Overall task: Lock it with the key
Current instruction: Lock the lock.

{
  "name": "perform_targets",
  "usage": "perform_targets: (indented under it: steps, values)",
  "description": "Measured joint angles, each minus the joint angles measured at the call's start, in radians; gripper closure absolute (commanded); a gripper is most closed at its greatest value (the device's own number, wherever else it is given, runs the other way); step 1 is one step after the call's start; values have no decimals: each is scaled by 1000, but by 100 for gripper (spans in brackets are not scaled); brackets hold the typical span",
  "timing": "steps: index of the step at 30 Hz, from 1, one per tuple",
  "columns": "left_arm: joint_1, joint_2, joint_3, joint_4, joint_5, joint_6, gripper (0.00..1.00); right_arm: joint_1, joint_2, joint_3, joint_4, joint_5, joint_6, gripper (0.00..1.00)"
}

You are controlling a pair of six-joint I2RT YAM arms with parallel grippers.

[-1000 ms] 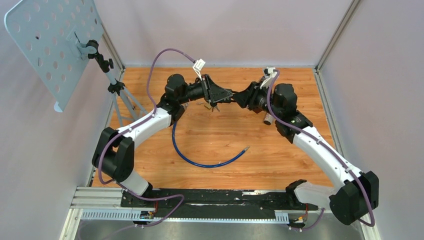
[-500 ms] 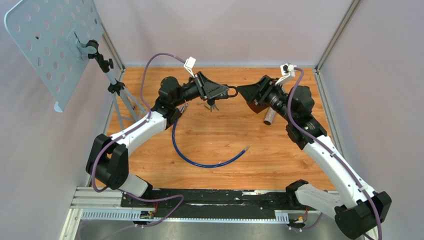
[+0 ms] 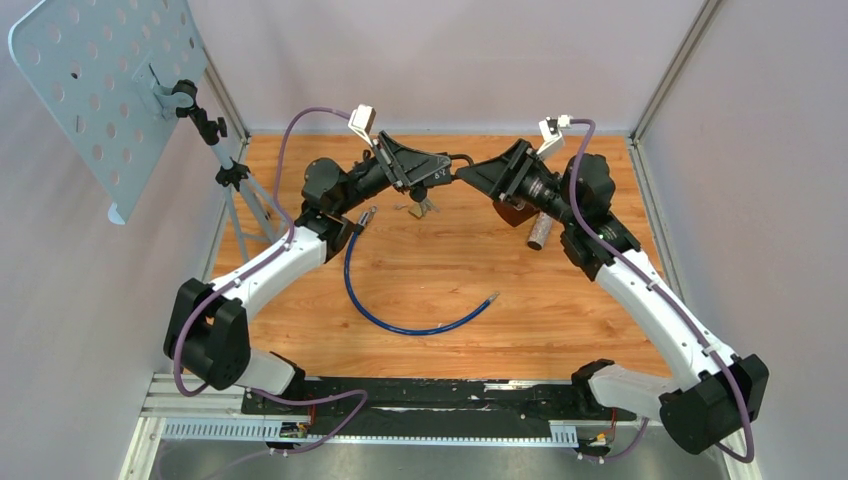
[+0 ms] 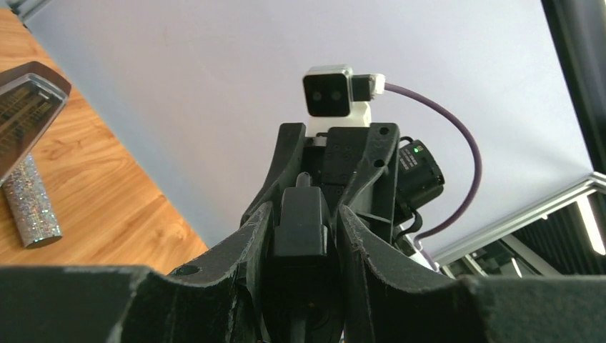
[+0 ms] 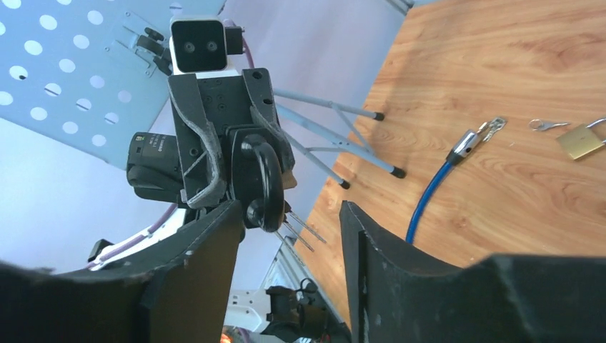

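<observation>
A black lock [image 5: 261, 179] with a rounded loop sits high above the wooden table [image 3: 560, 330], clamped between the fingers of the left gripper [image 4: 304, 221], its loop poking out past the fingertips toward the opposite arm. Thin metal pieces hang beneath it; whether they are keys cannot be made out. The right gripper [image 5: 289, 207] faces it nose to nose, jaws spread and holding nothing. The lock's loop is just ahead of its fingertips and closer to one finger than the other; contact cannot be judged. Below the two raised arms, a brass padlock [image 5: 580, 141] lies flat on the boards with a small key [image 5: 547, 125] just beside it. Near them rests the metal end of a blue cable [image 5: 427, 194], which curves across the table's middle. A glittery silver cylinder [image 3: 540, 231] lies under the right arm. At far left, a perforated grey panel [image 3: 100, 90] stands on a tripod [image 3: 250, 200].
</observation>
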Motion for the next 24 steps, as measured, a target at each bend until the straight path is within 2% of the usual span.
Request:
perform_targets:
  steps: [4,10,13,14,15,17,19,20,22,24]
  values:
    - [0,-5,-10,18,1,-26,100,0,45,34,15,-44,42,68]
    - [0,-16,-13,26,13,-28,100,0,73,49,55,-76,89,68]
    - [0,-18,-13,30,26,-26,100,0,84,49,81,-85,106,80]
    - [0,-18,-13,31,27,-24,100,0,88,50,91,-90,110,86]
    - [2,-18,-13,30,29,-23,100,0,92,53,97,-95,117,97]
    - [5,-18,-13,29,33,-21,99,0,101,58,119,-108,127,100]
    - [9,-18,-13,33,39,-30,80,0,102,58,139,-122,130,100]
    - [9,-20,-13,33,42,-31,62,0,102,58,144,-126,129,100]
    - [10,-27,-13,32,46,-28,49,0,102,58,155,-130,124,100]
    - [11,-33,-13,30,55,-13,41,0,97,58,162,-129,118,100]
